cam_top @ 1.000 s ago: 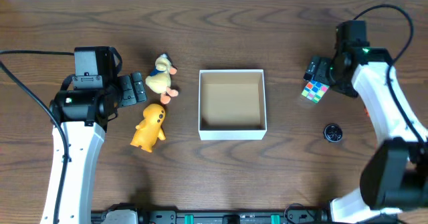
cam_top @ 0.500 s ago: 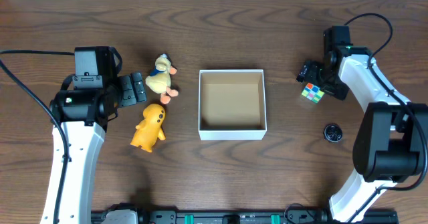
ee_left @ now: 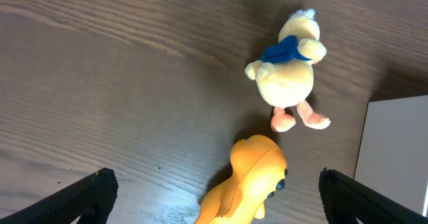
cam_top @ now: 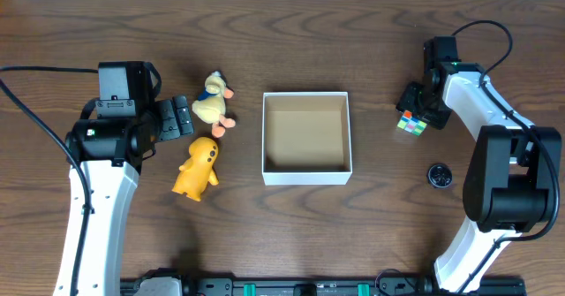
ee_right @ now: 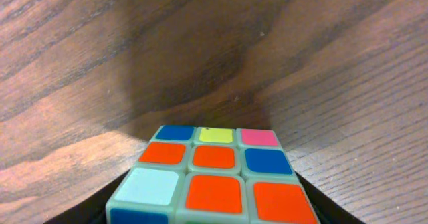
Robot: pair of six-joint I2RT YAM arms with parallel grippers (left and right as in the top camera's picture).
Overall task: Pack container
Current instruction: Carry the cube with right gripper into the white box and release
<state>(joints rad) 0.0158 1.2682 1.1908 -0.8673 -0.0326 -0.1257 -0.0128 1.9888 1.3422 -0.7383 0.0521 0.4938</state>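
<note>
The container [cam_top: 306,168], a square white-walled box with a brown inside, sits mid-table with nothing in it; its corner shows in the left wrist view [ee_left: 394,150]. My right gripper [cam_top: 411,109] is to its right, closing on a multicoloured puzzle cube [cam_top: 409,125]. In the right wrist view the cube [ee_right: 214,180] fills the space between my jaws [ee_right: 210,214]. My left gripper [cam_top: 181,117] is open and empty, left of the container. A plush duck [cam_top: 213,102] [ee_left: 289,70] and a yellow toy figure [cam_top: 198,167] [ee_left: 247,180] lie beside it.
A small round black object [cam_top: 440,175] lies on the wood table right of the container, below the cube. Both arms' cables trail at the table's sides.
My right gripper has shifted slightly left and turned, and is now closing on the cube. The left arm and the toys have not moved.
</note>
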